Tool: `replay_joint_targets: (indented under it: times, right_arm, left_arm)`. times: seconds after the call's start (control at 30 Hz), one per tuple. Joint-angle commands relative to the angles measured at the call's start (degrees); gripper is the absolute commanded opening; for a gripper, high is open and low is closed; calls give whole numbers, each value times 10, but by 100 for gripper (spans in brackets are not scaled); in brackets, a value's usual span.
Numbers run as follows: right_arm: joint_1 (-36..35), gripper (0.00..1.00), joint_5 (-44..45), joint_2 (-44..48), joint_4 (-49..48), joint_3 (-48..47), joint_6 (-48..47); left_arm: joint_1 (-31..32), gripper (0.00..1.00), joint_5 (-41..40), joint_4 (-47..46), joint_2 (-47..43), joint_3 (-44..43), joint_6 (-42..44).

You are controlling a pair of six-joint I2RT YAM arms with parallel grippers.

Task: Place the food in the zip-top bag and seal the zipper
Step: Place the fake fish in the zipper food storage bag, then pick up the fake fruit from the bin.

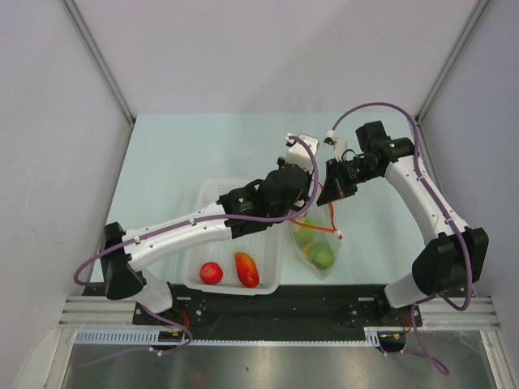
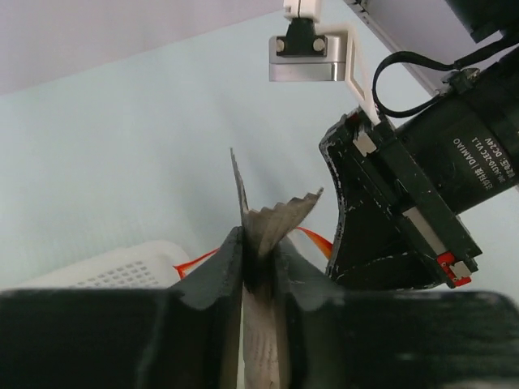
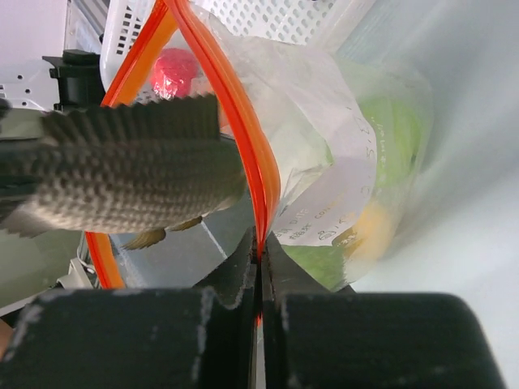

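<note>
Two grippers clenched: left gripper point(image 2: 258, 243) grasps grey fish point(image 3: 122, 174) at bag point(image 3: 340, 105) mouth, right gripper point(image 3: 259, 267) pinches zipper point(image 3: 243, 121); risk: fish snags zipper.

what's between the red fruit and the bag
The pepper, lying in the basket beside the red fruit, then the basket's wall before the bag. The top view shows it.
</note>
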State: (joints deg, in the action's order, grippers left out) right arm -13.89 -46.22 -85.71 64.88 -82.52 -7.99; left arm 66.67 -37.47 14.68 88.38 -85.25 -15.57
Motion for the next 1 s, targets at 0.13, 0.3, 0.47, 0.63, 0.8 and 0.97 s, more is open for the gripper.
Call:
replay_joint_targets:
  times: [0.13,0.3,0.47,0.63,0.8,0.97]
  right_arm:
    - [9,0,-20,9,2,-23,-5]
    - [9,0,-23,10,2,-24,-6]
    - [9,0,-30,17,4,-26,-12]
    - [8,0,-30,23,11,-37,-21]
    - [4,0,-29,17,7,-37,-21]
    - [-3,0,-21,15,2,-36,-18]
  left_arm:
    - [4,79,48,-55,-88,57,86]
    - [1,88,74,-71,-159,120,130]
    - [-70,100,144,2,-196,134,125]
    - [-230,100,316,107,-203,161,97]
    - [-283,100,406,91,-221,247,133]
    - [-292,97,390,74,-171,279,85]
